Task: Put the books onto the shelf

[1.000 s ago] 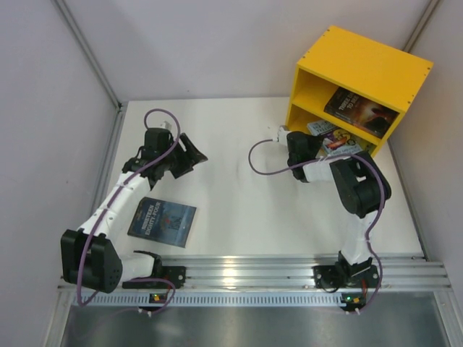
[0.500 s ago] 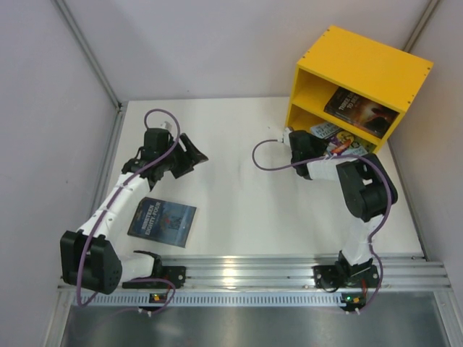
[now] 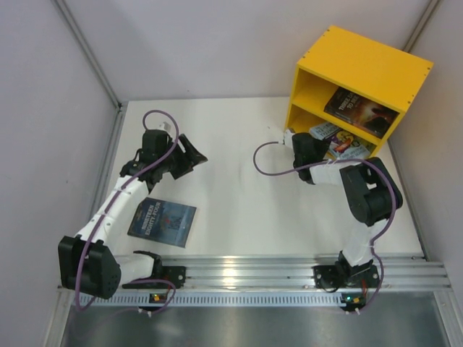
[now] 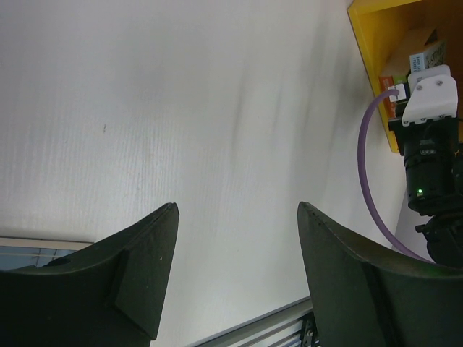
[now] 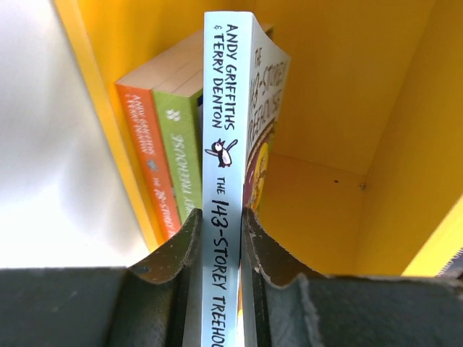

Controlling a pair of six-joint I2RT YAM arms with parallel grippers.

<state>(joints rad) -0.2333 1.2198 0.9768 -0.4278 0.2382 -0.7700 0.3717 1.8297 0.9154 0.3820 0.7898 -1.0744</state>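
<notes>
1. The right gripper [image 5: 221,249] is closed narrowly on the blue book [image 5: 226,108], one finger on each cover, with the spine facing its wrist camera.
2. The blue book runs forward from the fingers into the shelf [image 5: 347,94]; the top view places it in the lower compartment.
3. In the wrist view the green book [image 5: 184,155] sits just left of the gripped one. The orange book [image 5: 148,173] is beyond it, against a yellow panel. Whether blue and green touch cannot be told.
4. Above that gripper, a dark book [image 3: 358,108] lies in the upper compartment.
5. The left gripper [image 3: 189,153] gapes wide with nothing between its fingers, and bare table [image 4: 181,108] lies ahead of it.
6. A second dark book [image 3: 162,221] lies flat on the table behind the left gripper, toward the arm bases and apart from it.
</notes>
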